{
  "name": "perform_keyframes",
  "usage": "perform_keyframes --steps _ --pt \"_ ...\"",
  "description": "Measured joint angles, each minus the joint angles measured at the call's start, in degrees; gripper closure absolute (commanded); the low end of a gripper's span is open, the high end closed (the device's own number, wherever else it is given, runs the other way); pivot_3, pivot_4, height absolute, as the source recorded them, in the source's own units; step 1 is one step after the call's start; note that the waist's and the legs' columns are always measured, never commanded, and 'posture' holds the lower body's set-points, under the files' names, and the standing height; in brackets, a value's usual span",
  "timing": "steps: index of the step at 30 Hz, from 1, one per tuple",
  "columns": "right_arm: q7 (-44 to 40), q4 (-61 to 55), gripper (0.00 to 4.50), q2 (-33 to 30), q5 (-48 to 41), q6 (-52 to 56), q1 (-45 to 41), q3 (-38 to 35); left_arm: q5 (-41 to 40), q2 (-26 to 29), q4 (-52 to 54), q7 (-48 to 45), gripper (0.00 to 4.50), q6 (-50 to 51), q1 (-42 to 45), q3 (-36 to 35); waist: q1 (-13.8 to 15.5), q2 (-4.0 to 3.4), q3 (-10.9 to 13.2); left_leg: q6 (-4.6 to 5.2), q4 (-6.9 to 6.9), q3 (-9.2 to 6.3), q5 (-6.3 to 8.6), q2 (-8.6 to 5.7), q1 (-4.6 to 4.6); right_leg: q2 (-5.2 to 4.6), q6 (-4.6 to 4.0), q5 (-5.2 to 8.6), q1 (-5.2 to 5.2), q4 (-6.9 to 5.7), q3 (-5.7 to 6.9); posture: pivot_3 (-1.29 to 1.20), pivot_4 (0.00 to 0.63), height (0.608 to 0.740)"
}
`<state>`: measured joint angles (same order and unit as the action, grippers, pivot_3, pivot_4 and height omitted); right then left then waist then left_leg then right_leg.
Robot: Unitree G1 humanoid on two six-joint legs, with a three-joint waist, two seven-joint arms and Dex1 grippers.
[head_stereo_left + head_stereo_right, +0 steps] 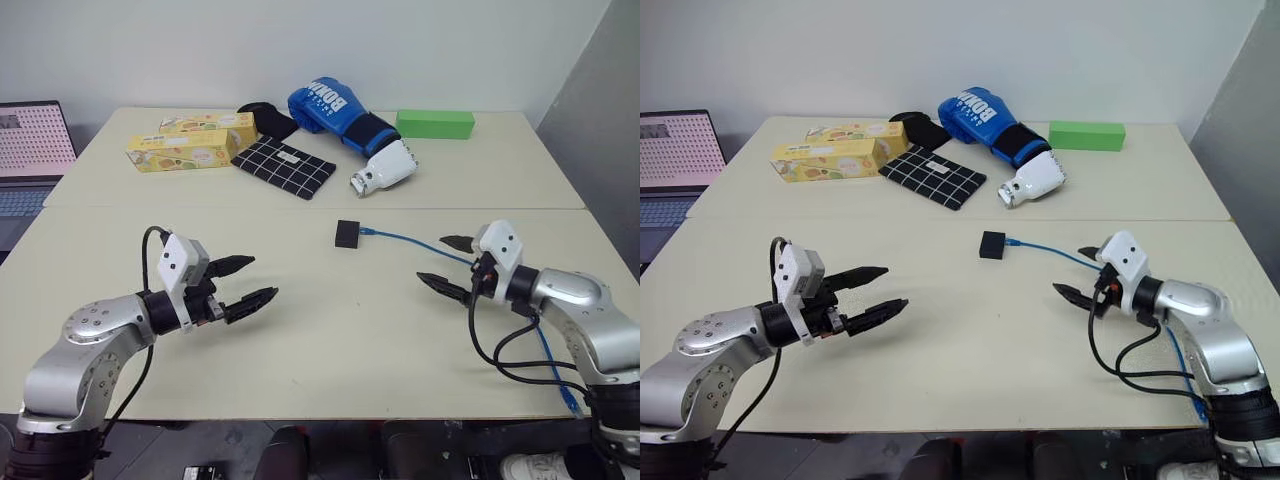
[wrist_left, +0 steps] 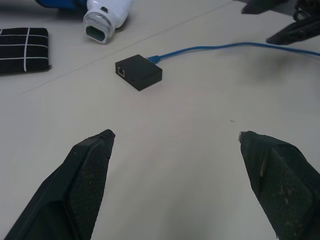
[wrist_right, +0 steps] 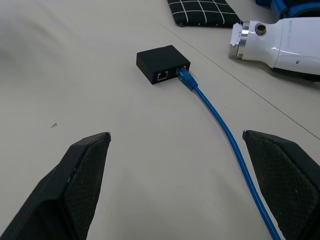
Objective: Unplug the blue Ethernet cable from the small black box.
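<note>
Your small black box (image 1: pixel 347 234) sits near the middle of the surface, free-standing and unweighted, with the blue cable (image 3: pixel 220 125) still plugged into one of the ports on its side and trailing off toward the right near edge. Both claws hang above the surface with fingers spread wide, holding nothing: the left claw (image 1: pixel 244 284) well short of the box on the near left, the right claw (image 1: pixel 450 267) beside the cable's run on the near right. The main risk is that the box is light and nothing pins it: if you pull the cable with one claw alone, the box will likely just slide along with it instead of letting go. You probably need the left claw clamping the box first. The plug (image 3: pixel 183 76) also looks to have a latch tab; tug without pressing it and you may strain the port. Grip close to the plug, not far down the cord, or the cable will only flex.
</note>
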<state>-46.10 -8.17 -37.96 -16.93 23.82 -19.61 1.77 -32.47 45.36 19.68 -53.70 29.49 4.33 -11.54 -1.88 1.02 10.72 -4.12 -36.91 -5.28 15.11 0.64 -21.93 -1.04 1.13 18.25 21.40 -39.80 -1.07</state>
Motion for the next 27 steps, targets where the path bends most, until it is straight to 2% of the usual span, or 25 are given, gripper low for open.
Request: perform_keyframes --steps 5,11,14,19,23,27 --pt "-0.3 10.4 0.01 4.2 2.4 -1.5 -8.0 3.5 -0.2 2.3 0.3 -3.6 0.23 0.1 1.4 1.2 0.0 0.00 0.0 0.00 -0.01 0.02 0.00 -0.01 -0.03 0.06 0.00 0.00 0.04 -0.02 -0.01 0.00 0.150 0.740" --pt "-0.4 33.9 0.01 10.9 8.8 -9.5 -22.8 8.0 -0.1 3.2 0.1 -5.1 0.23 0.4 5.5 3.2 -0.1 -0.01 0.0 0.00 0.01 0.11 0.00 0.01 -0.06 0.18 -0.01 0.00 0.14 -0.05 -0.05 0.00 0.150 0.740" --pt "-0.9 49.9 0.01 14.8 12.5 -15.8 -30.6 9.8 0.1 3.2 -0.4 -5.1 0.23 0.4 6.3 3.7 -0.4 -0.02 0.0 0.00 0.01 0.22 0.00 0.03 -0.17 0.17 -0.02 -0.01 0.30 -0.08 -0.13 0.00 0.150 0.740" --pt "-1.3 65.2 0.01 19.1 15.8 -21.6 -37.9 10.6 0.7 3.2 -0.3 -4.6 0.23 0.4 6.1 4.0 -0.7 -0.02 0.0 -0.01 0.01 0.30 0.00 0.07 -0.25 0.12 -0.02 -0.01 0.42 -0.11 -0.22 0.00 0.150 0.740" --pt "-2.9 73.3 0.79 20.6 17.7 -24.8 -41.7 10.6 0.8 3.2 0.0 -4.3 0.23 0.4 5.5 4.0 -0.7 -0.02 0.0 0.00 0.01 0.30 0.00 0.07 -0.25 0.03 -0.02 -0.01 0.42 -0.13 -0.23 0.00 0.150 0.740" --pt "-4.3 75.5 1.60 20.8 18.4 -26.2 -42.4 10.6 0.8 3.2 0.0 -4.3 0.23 0.5 5.3 4.0 -0.8 -0.03 0.0 0.00 0.01 0.31 0.00 0.07 -0.25 0.02 -0.02 -0.01 0.43 -0.15 -0.24 0.00 0.150 0.740"
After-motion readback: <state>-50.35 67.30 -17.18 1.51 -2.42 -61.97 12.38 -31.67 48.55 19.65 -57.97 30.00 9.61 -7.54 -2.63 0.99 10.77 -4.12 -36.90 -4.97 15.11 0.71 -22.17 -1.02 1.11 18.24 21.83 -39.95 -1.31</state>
